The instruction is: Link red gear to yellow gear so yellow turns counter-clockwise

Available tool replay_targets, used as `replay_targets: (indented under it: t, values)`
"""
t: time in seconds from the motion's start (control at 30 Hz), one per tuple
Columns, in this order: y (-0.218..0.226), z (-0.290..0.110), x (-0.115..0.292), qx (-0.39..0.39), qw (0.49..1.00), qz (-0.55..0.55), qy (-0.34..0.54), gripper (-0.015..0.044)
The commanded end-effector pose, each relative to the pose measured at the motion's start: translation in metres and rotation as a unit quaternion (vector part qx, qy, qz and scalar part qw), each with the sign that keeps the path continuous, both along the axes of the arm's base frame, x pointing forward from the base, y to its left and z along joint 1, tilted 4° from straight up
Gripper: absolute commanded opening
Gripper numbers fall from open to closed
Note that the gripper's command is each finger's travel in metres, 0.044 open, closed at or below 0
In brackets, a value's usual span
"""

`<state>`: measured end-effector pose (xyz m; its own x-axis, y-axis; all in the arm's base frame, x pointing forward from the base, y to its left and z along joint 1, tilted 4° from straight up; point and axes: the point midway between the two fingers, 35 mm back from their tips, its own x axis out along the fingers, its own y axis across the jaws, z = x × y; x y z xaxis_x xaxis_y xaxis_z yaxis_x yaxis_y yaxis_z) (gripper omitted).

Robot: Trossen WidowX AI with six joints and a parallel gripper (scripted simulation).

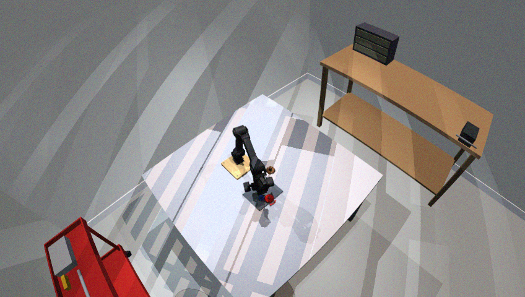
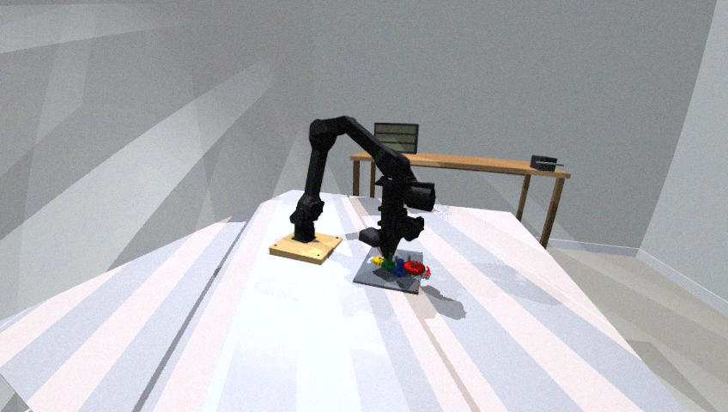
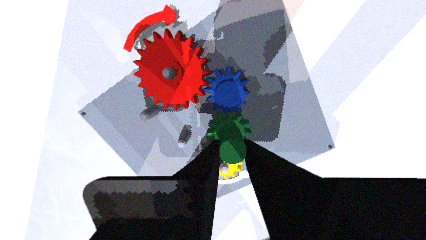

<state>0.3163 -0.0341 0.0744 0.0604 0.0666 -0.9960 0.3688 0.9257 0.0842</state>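
Note:
The red gear (image 1: 270, 198) (image 2: 414, 267) (image 3: 161, 86) sits on a peg of the grey board (image 2: 368, 278) (image 3: 112, 120), with the red arrow (image 3: 145, 24) beside it. The blue gear (image 2: 399, 267) (image 3: 227, 94) stands on the board with its teeth at the red gear's. My gripper (image 2: 389, 257) (image 3: 231, 145) is shut on the green gear (image 2: 388, 263) (image 3: 231, 126), between the blue gear and the yellow gear (image 2: 377, 260) (image 3: 230, 171). Whether the green gear sits flat is hidden. The fingers and green gear partly cover the yellow gear in the wrist view.
A brown gear (image 1: 270, 169) stands on the table beside the board, near the arm in the top view. Two bare pegs (image 3: 149, 112) (image 3: 185, 134) show left of the blue and green gears in the wrist view. The arm's wooden base (image 1: 236, 171) (image 2: 297, 251) is behind the board.

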Motion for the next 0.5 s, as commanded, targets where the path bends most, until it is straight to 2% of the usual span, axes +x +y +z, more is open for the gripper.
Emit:
replay_targets:
  t: [0.0,0.27,0.47]
  values:
    - [0.0003,-0.0013,-0.0004,-0.002,0.999,0.039,-0.003,0.0000]
    - [-0.0007,-0.0030,-0.0004,-0.008,0.990,0.142,-0.009,0.0000]
    - [-0.0003,-0.0043,0.0003,-0.007,0.992,0.127,-0.008,0.0000]
